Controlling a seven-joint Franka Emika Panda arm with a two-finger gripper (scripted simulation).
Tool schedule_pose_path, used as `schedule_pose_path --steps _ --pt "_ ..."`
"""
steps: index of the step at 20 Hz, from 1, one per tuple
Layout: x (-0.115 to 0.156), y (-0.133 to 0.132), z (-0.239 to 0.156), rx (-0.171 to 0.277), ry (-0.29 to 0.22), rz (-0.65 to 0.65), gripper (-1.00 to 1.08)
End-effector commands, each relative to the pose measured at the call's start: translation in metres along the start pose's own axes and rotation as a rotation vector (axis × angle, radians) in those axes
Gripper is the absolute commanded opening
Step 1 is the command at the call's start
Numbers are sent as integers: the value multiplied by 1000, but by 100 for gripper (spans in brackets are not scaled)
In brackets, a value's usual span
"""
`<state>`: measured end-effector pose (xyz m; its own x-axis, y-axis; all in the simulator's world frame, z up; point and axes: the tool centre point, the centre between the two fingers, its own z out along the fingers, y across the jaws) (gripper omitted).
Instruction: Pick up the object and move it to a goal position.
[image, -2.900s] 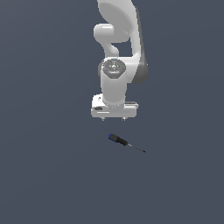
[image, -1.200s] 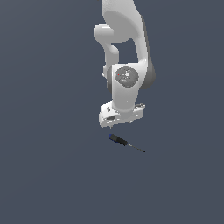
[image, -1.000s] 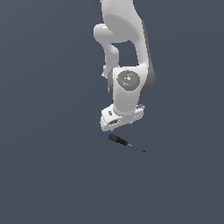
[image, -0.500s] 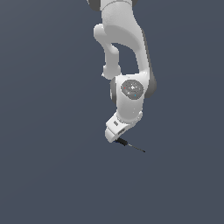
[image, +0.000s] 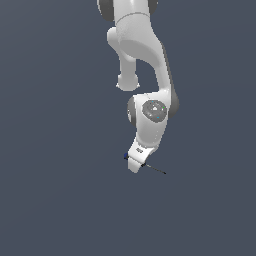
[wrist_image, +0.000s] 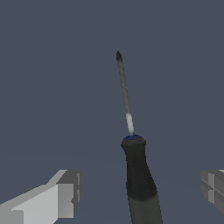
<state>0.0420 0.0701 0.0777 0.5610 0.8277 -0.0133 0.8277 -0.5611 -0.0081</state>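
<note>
I have the end effector (wrist_image: 138, 194) down at the screwdriver (wrist_image: 139, 179), its fingers (wrist_image: 61, 197) spread wide apart with the black handle lying between them, touching neither. In the wrist view the handle sits nearer the middle of the gap, one finger at about 8 o'clock from it and the other at about 4 o'clock, and the thin shaft runs away toward 12 o'clock. In the exterior view the end effector (image: 135, 164) covers most of the handle; only the blue end cap pokes out at its 10 o'clock and the shaft tip trails off at 4 o'clock on the counter (image: 60, 200).

My worry is the close. The handle is slim and round, so if one finger reaches it first it could roll or skid sideways and I would pinch air. I also cannot tell how low the fingertips are; closing too high could clip only the top of the handle and squirt it out.
</note>
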Motion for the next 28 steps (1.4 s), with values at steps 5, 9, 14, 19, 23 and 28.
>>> schedule_pose_path --steps 5,9,14,19,23,28 --pt "8 3 8 -6 9 -117 100" --pt "10 4 11 -8 12 -154 100" --pt "11 4 12 -9 12 -161 100" --pt "11 3 22 -9 12 -162 100" --pt "11 3 43 -9 12 -165 100" --pt "11 3 61 -9 12 -167 100"
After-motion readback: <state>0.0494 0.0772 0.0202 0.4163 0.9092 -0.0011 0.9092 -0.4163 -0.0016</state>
